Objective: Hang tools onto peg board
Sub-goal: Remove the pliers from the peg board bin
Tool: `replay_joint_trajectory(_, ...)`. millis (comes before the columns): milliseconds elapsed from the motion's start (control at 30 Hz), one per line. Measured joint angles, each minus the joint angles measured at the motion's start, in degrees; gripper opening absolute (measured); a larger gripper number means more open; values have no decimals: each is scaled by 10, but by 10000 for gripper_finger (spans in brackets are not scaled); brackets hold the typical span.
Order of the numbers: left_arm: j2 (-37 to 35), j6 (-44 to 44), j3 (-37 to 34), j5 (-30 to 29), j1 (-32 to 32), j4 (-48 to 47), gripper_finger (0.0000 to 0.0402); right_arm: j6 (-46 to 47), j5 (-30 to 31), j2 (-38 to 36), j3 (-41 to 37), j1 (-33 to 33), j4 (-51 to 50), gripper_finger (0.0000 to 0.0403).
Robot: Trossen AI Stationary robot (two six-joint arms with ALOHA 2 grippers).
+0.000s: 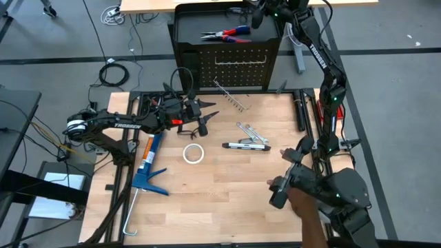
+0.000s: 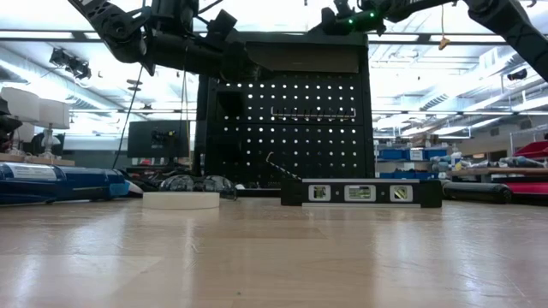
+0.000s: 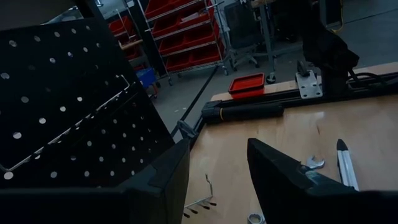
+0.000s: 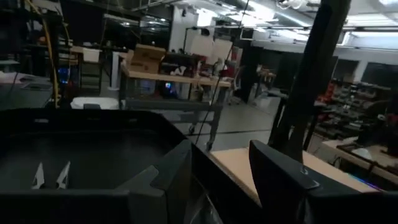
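right gripper (image 1: 258, 15) spread, empty, over peg board (image 1: 227, 65) tray, just right of pliers (image 1: 227, 33)
pliers lie left-right; left gripper (image 1: 200, 117) spread, empty, nearer the wrenches (image 1: 249, 132).

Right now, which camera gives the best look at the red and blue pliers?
The high view: the pliers lie in full sight on the peg board's top tray. The right wrist view shows only their tips. The low and left wrist views don't show them.
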Motion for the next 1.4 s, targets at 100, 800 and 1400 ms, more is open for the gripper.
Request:
replay_joint_trajectory(100, 0, 0, 0, 0, 0, 0, 165, 2, 8, 0, 0, -13, -26, 169)
replay_joint_trajectory(800, 0, -6, 0, 0, 0, 0, 165, -67, 382, 0, 0, -8, 78, 169)
replay_joint_trajectory(1400, 0, -3, 0, 0, 0, 35, 165, -207, 412, 19, 1, 106, 205, 103)
